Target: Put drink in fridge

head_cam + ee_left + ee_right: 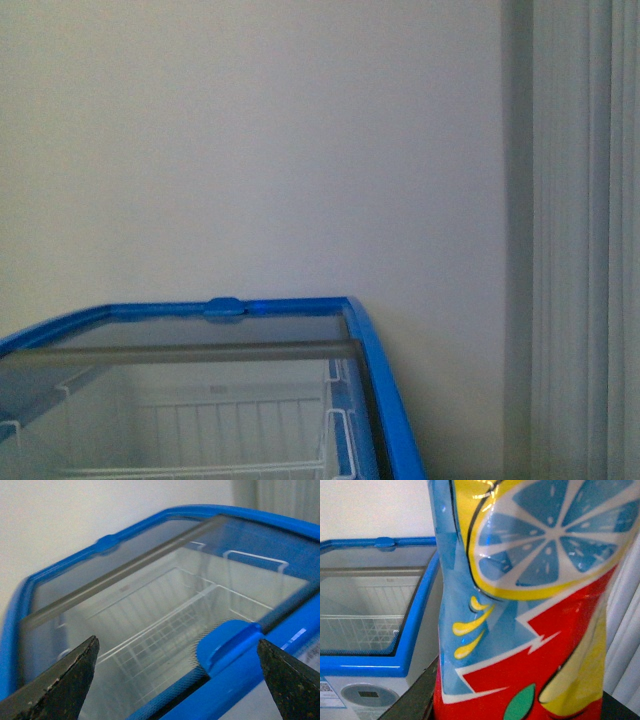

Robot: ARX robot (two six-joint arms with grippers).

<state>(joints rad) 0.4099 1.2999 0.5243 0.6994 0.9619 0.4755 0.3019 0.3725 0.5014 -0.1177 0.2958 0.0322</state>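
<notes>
The drink (530, 605) fills the right wrist view: a bottle with a blue label, a yellow citrus slice and red marks. My right gripper (520, 700) is shut on it, a dark finger (412, 695) showing at each side. The fridge (375, 390) is a white chest with a blue rim and a glass lid (180, 352), a white wire basket (240, 430) inside. In the right wrist view the fridge (415, 625) lies beside and beyond the bottle. My left gripper (177, 680) hangs open over the fridge's near rim (235, 680), straddling a blue lid handle (227, 645). No arm shows in the front view.
A plain pale wall (250, 150) stands behind the fridge. Grey vertical blinds (585, 240) hang at the right. A round control panel (367, 695) sits on the fridge's front face.
</notes>
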